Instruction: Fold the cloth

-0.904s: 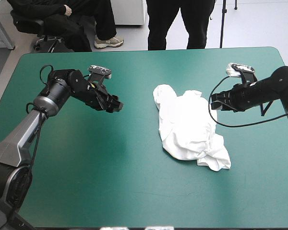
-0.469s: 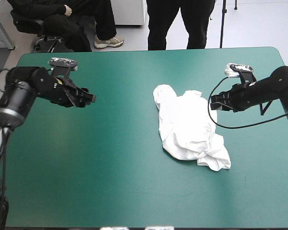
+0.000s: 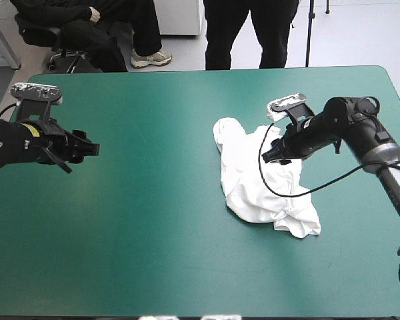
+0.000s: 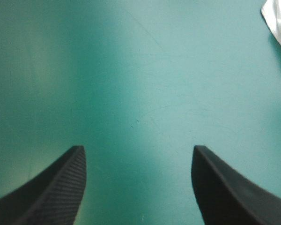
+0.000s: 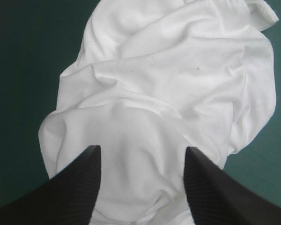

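Here, your right gripper (image 5: 141, 149), ribbed black fingers (image 5: 77, 190) spread wide, over the T-shirt (image 5: 168, 93), a white rumpled heap, your left gripper (image 4: 138, 147) likewise parted, over smooth teal-green cover (image 4: 140, 70)

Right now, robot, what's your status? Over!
Left hand open, far off to the left over bare teal-green cover. Right hand open, poised over the crumpled T-shirt. Nothing seen blocking it.

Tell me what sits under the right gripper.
The crumpled white T-shirt lies under the open right gripper. Teal-green cover shows around it; anything beneath the heap is hidden.
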Tool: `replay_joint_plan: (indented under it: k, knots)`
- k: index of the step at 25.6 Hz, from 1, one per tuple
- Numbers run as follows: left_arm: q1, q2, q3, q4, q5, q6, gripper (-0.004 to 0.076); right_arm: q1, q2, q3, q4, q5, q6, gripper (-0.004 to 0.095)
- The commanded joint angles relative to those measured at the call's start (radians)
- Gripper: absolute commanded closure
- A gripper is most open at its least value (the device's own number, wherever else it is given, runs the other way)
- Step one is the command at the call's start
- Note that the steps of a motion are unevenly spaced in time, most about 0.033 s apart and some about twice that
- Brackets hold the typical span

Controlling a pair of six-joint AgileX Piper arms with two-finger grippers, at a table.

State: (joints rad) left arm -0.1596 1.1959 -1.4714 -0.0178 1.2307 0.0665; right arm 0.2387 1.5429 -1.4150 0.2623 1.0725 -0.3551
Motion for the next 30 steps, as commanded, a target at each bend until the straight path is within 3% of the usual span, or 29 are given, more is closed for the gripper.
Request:
replay_joint_plan:
  k: [1,5,15,22,23,24,27,28,30]
  knots:
    - [-0.001,-0.067,-0.003,0.002,0.059,-0.014,0.0257,0.032,-0.027,-0.035,-0.026,-0.036,0.017,0.0283]
    - [-0.001,-0.092,-0.002,0.002,0.059,-0.02,0.0257,0.051,0.012,-0.035,-0.02,-0.039,0.024,0.023]
    - [-0.001,-0.1,-0.002,-0.004,0.059,-0.02,0.0257,0.054,0.185,-0.035,0.0,-0.132,0.046,0.0232]
    - [-0.001,-0.1,-0.002,-0.004,0.059,-0.02,0.0257,0.054,0.315,-0.035,0.039,-0.12,0.046,0.0251]
    - [-0.001,-0.1,-0.002,-0.004,0.059,-0.02,0.0257,0.054,0.331,-0.035,0.073,-0.104,0.046,0.0282]
    - [-0.001,-0.1,-0.002,-0.004,0.059,-0.02,0.0257,0.054,0.352,-0.035,0.141,-0.072,0.022,0.0373]
    - [-0.001,-0.1,-0.002,-0.004,0.059,-0.02,0.0257,0.094,0.394,-0.035,0.275,0.008,-0.062,0.086]
    - [-0.001,-0.1,-0.002,-0.004,0.059,-0.02,0.0257,0.136,0.394,-0.035,0.28,0.019,-0.088,0.0918]
    - [-0.001,-0.1,-0.002,-0.004,0.059,-0.02,0.0257,0.2,0.394,-0.035,0.28,0.017,-0.092,0.0925]
